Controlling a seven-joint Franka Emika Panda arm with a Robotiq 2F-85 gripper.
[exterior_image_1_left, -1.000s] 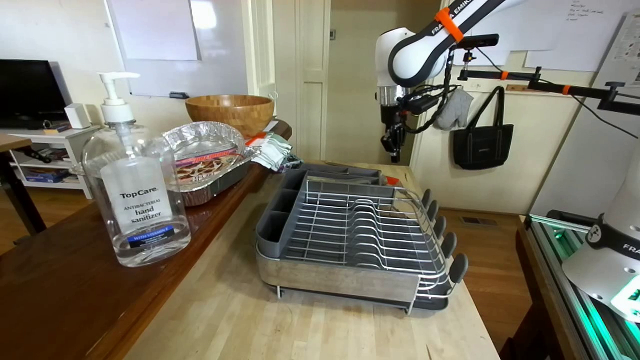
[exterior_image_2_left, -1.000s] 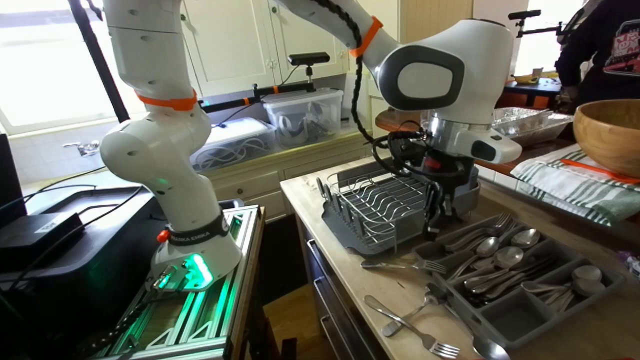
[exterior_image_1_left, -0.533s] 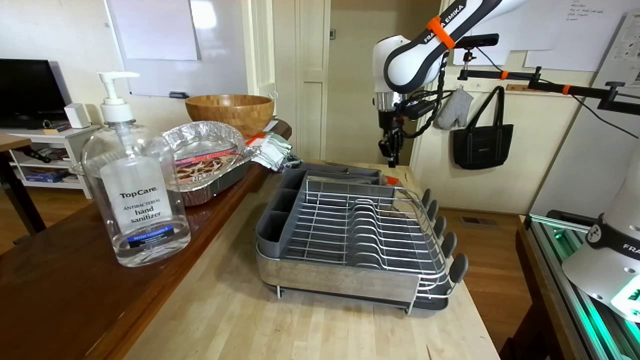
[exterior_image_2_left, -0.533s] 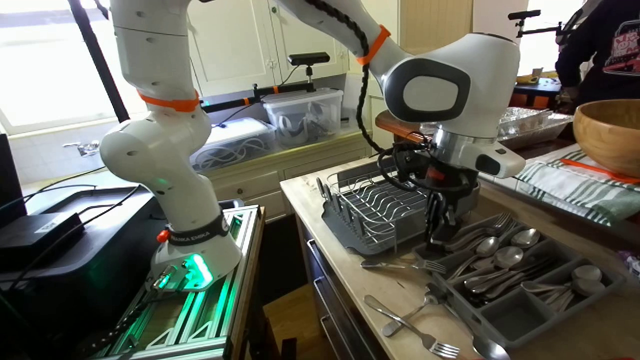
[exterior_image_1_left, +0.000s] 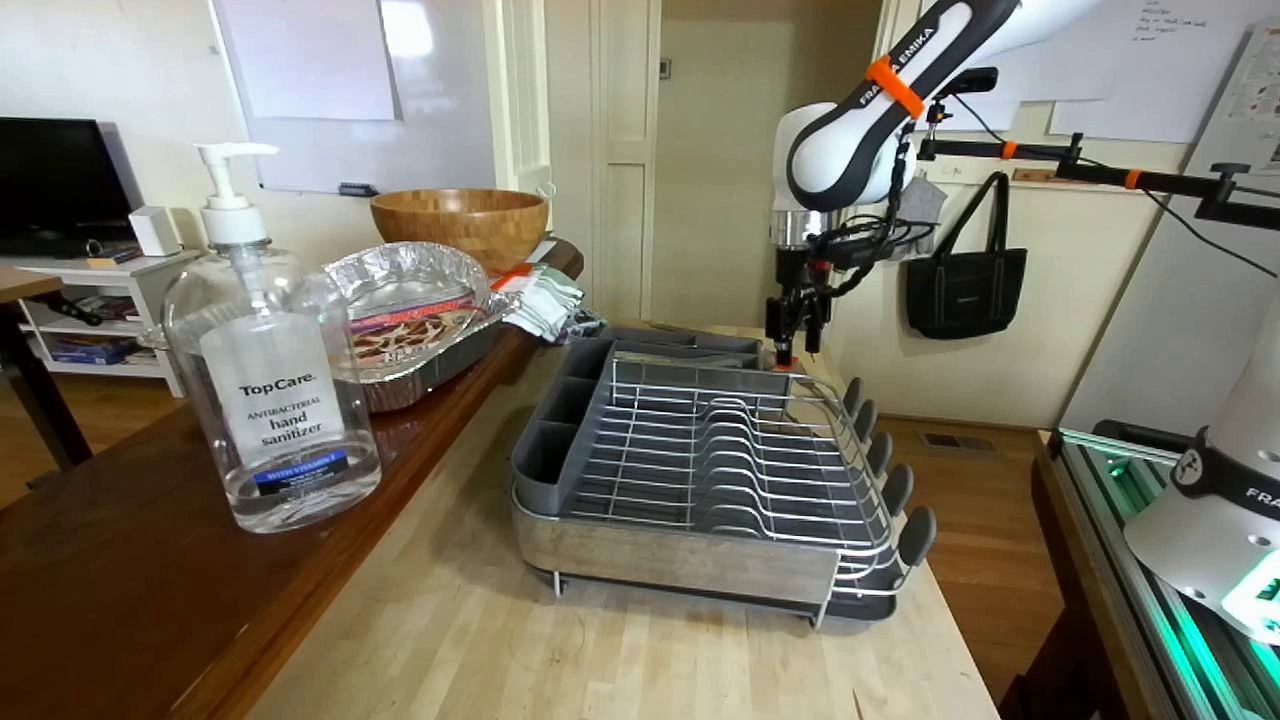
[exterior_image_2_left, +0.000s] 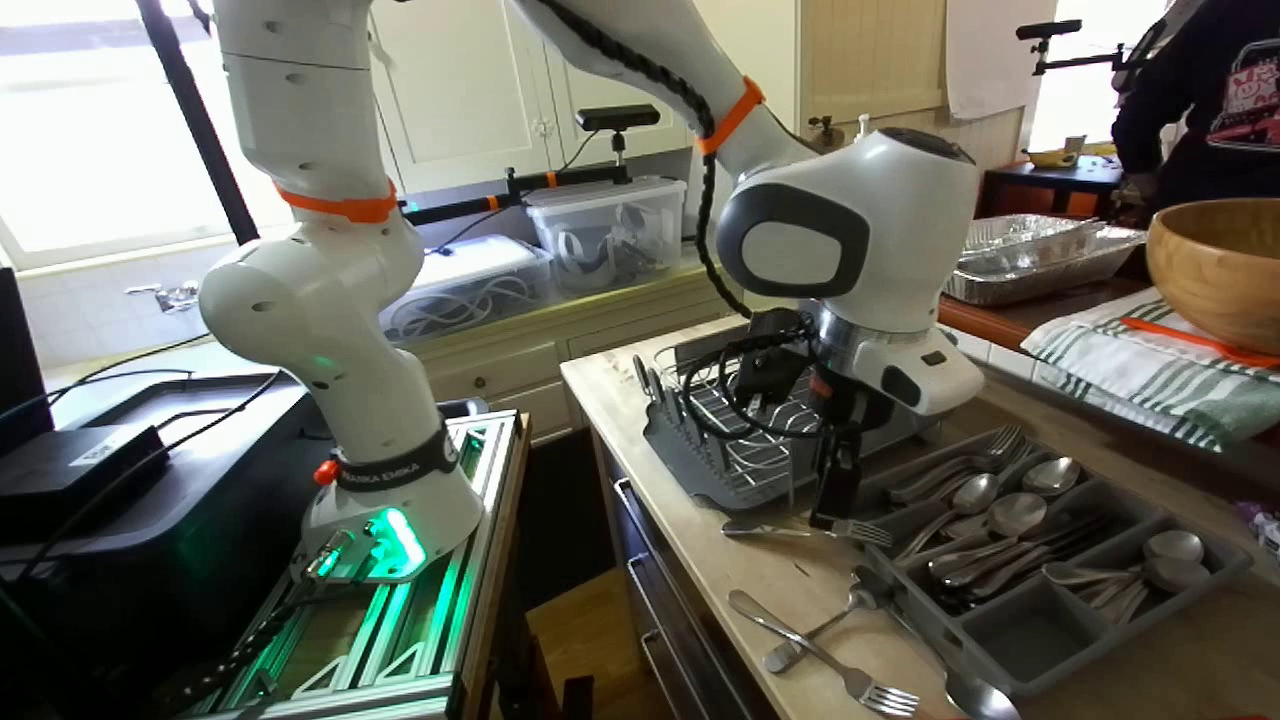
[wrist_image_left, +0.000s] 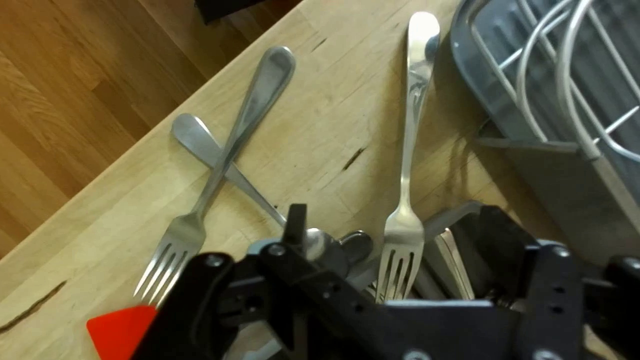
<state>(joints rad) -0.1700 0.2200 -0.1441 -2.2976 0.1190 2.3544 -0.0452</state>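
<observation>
In an exterior view, my arm (exterior_image_2_left: 325, 290) stands at left, forearm (exterior_image_2_left: 670, 40) sloping to a near-vertical wrist (exterior_image_2_left: 895, 240); the rack (exterior_image_2_left: 705, 465) follows; my gripper (wrist_image_left: 395, 210) points down, jaws apart, the fork (wrist_image_left: 409, 145) between them in the wrist view; at right, the tray (exterior_image_2_left: 1030, 642), fork tines across its rim.

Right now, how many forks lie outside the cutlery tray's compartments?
2: one fork crossing a spoon on the countertop, another fork with tines over the cutlery tray. Others may be hidden.
</observation>
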